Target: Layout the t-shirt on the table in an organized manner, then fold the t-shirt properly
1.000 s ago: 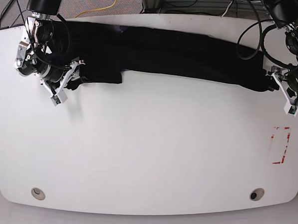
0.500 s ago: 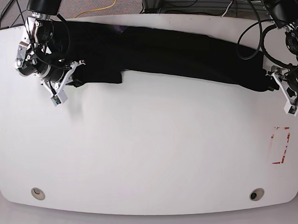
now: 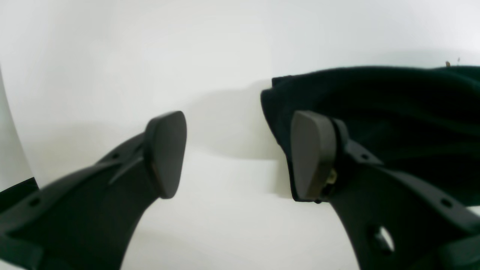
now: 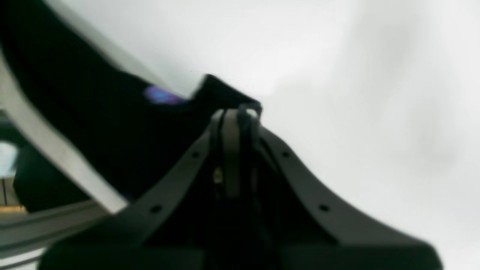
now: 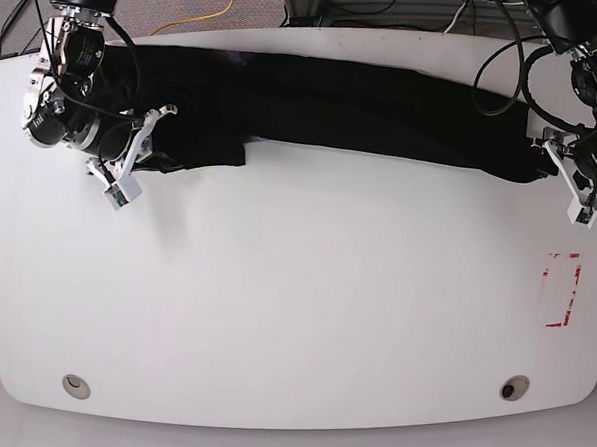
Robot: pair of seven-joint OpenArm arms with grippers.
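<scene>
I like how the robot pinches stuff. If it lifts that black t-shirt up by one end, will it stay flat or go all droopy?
Probably droopy. The t-shirt lies bunched in soft folds across the table, so it looks floppy, not stiff. The right claw is shut on just a thin edge, so the rest would likely sag and drag. It seems light, and won't roll.

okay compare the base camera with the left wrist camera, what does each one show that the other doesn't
Only the base view shows the whole table, the red tape marks, two grommet holes, the right gripper at the shirt's other end, and the t-shirt's full stretched length. Only the left wrist view shows the left gripper close up: jaws apart, one pad above the shirt's end, nothing between them. Both show black fabric lying on white tabletop.
</scene>
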